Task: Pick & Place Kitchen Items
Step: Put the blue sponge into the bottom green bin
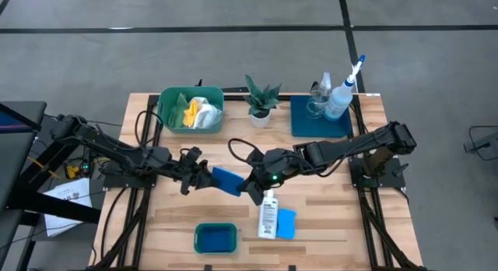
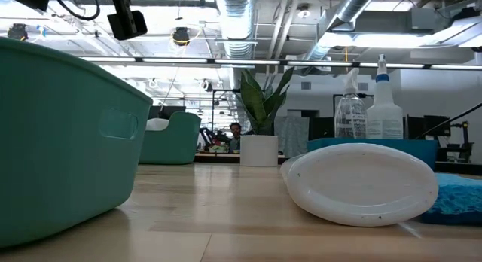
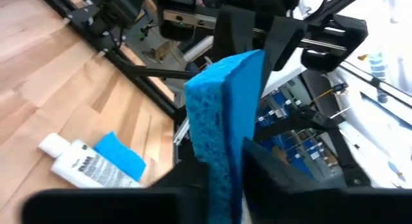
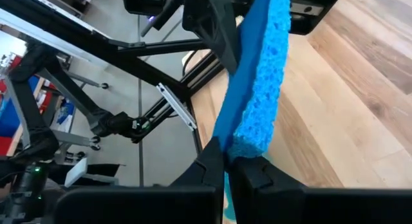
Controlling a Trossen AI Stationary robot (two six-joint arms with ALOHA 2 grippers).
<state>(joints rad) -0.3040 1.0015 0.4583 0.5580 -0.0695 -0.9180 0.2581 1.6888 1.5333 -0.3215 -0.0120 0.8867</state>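
- Holding one flat blue foam sponge between them, both grippers meet above the middle of the pale wooden counter.
- Left gripper: clenched on one end of the sponge; its wrist view shows the slab edge-on between dark fingers.
- Right gripper: fingers pinched on the opposite end.
- Small white bottle with printed label lies flat on the counter, just beside a second blue sponge.
- Green tub at the far edge holds yellow and white cloths.
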